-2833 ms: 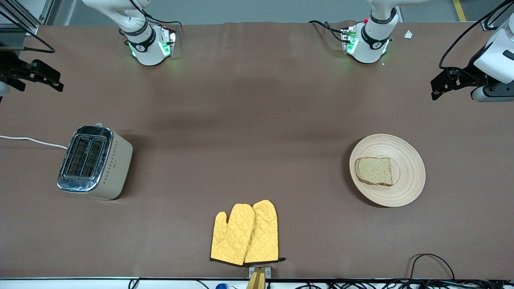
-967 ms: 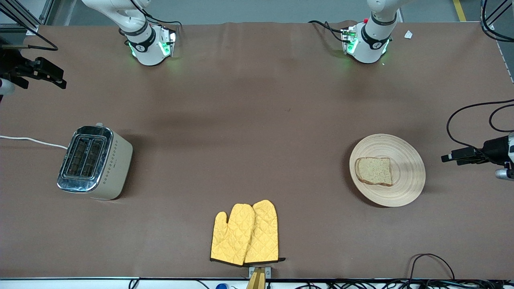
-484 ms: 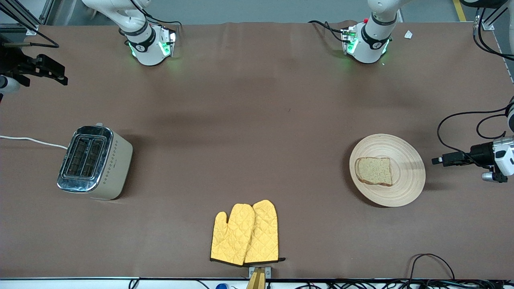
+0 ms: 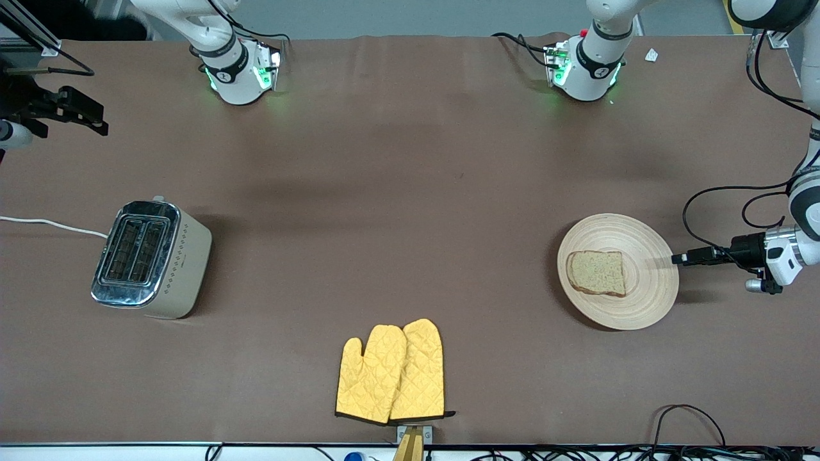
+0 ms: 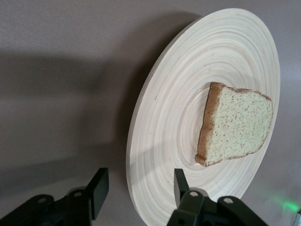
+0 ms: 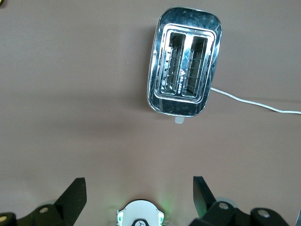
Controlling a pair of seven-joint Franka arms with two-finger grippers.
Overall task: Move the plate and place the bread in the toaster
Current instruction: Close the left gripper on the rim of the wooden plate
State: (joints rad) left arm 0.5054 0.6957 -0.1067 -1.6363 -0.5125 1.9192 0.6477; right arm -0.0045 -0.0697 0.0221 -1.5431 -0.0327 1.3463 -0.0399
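Toward the left arm's end of the worktop (image 4: pixel 410 192) sits the round, pale light-wood plate (image 4: pixel 647 291) with concentric ring grooves, flat on the brown surface. On it, off-centre toward the toaster's end, lies one roughly square slice of brown wholegrain bread (image 4: pixel 597 273) with a darker crust, lying flat and much smaller than the plate.

Left tool (image 4: pixel 680 258): low and tilted down at the plate's rim, on the edge facing the left arm's end of the worktop. In the left wrist view its two black fingers (image 5: pixel 98 190) straddle the rim, one outside the plate and one over its grooved face. A gap shows between each finger and the wood, so the jaws stand partly open with nothing clamped.

Two-slot toaster (image 4: pixel 150 258) with shiny chrome top and cream sides bearing a dotted diamond pattern: upright at the right arm's end of the worktop, well apart from the plate. Both slots are empty in the right wrist view. White cord (image 4: pixel 51 224) runs from it off the worktop edge.

Right tool (image 4: pixel 77 115): hangs above the worktop at the right arm's end, with the toaster below it in its wrist view; jaws spread wide, holding nothing. This arm waits.

Pair of yellow quilted oven mitts (image 4: pixel 391 372): flat, overlapping, near the front-camera edge, between toaster and plate.
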